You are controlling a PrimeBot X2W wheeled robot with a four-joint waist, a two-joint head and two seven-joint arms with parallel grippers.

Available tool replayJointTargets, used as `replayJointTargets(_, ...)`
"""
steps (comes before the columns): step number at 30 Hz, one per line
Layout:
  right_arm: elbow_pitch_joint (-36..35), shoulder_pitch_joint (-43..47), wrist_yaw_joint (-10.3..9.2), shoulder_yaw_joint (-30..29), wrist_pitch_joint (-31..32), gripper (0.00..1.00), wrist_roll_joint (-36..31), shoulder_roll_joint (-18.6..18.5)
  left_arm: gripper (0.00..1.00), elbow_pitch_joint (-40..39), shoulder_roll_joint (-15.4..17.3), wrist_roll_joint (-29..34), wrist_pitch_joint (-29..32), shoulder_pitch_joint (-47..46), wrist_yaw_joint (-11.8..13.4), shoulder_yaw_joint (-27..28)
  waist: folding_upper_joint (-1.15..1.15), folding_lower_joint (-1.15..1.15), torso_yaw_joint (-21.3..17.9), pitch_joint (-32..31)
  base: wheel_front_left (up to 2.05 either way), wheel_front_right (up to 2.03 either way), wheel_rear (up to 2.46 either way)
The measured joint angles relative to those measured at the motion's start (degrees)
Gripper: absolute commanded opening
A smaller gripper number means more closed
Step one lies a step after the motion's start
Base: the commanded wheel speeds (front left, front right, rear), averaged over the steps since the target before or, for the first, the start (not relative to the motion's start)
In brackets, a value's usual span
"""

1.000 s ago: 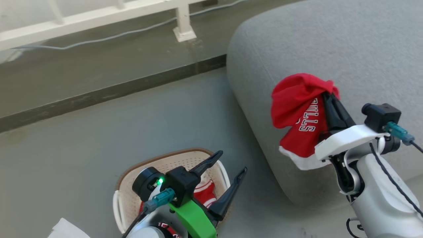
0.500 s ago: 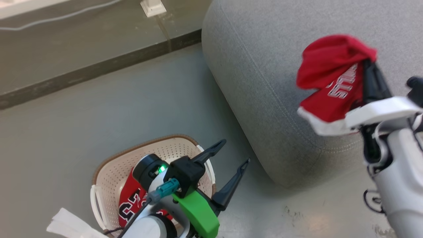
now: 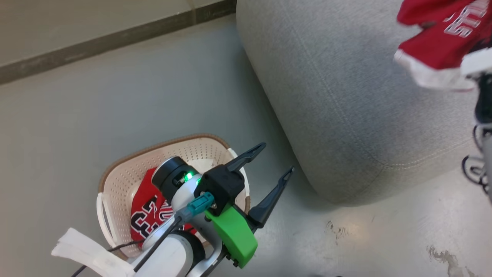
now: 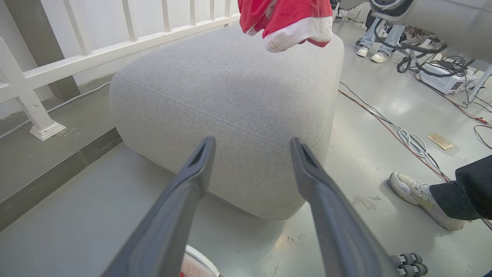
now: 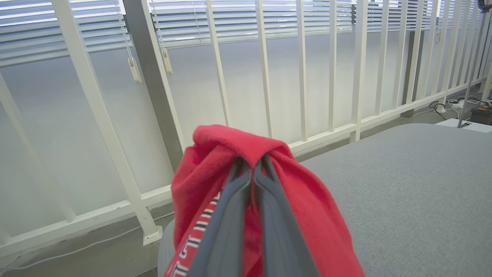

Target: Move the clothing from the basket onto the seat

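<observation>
Right end effector (image 5: 253, 163): pinched fully closed on a fold of the red garment with white trim (image 5: 230, 154); cloth draped over both fingertips, lettered part hanging below them; held above the seat (image 5: 403, 184), apart from its surface.

Left end effector (image 3: 277, 157): spread wide, holding nothing; hovers over the near rim of the basket (image 3: 127, 161), fingers pointing toward the flank of the seat.

Second red garment, black-and-white numerals (image 3: 144, 215): lying in the basket, below and behind the left end effector, partly hidden by that wrist.

Task judged about half done: one piece carried, not yet set down; one untouched.

Hazards, as judged:
- release too close to the rounded edge below the right end effector; likely slide off onto the floor (image 3: 115, 96);
- cloth looped over the fingertips; may cling on opening and trail back with the arm;
- light basket under the left end effector; may tip or lift if the fingers catch its perforated wall along with the garment.
</observation>
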Motion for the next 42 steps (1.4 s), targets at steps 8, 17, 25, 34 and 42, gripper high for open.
replayJointTargets(8, 4.53, -7.08, 0.51, -1.81, -0.16, 0.00, 0.30, -2.87, 1.00, -1.11, -0.15, 0.85, 1.09, -2.99, -0.51, -0.21, 0.00, 0.00, 1.90, 4.53, 0.00, 0.00, 0.00)
replayJointTargets(17, 9.42, -11.37, 0.45, -4.37, -0.16, 0.00, 0.62, -4.97, 1.00, -1.36, -0.42, 1.34, 1.57, -6.34, -1.30, -0.56, 0.00, 0.01, 4.69, 9.97, 0.00, 0.00, 0.00)
replayJointTargets(25, 15.13, -11.66, 0.51, -5.09, -0.16, 0.00, 1.01, -4.85, 1.00, -1.12, -0.46, 2.80, 1.57, -7.95, -1.51, -0.43, 0.00, 0.01, 7.26, 14.03, 0.00, 0.00, 0.00)
replayJointTargets(34, 19.50, -11.66, 1.00, -5.54, -0.16, 0.00, 1.04, -2.68, 1.00, 0.32, -0.42, 2.83, 0.92, -8.47, -1.93, 0.32, 0.00, 0.01, 8.99, 16.13, 0.00, 0.00, 0.00)
replayJointTargets(42, 21.47, -12.19, 2.04, -5.32, -0.16, 0.83, 0.43, -2.46, 1.00, 2.30, -0.43, 2.76, -0.63, -8.49, -2.12, 0.37, 0.00, 0.00, 9.12, 14.96, 0.00, 0.00, 0.00)
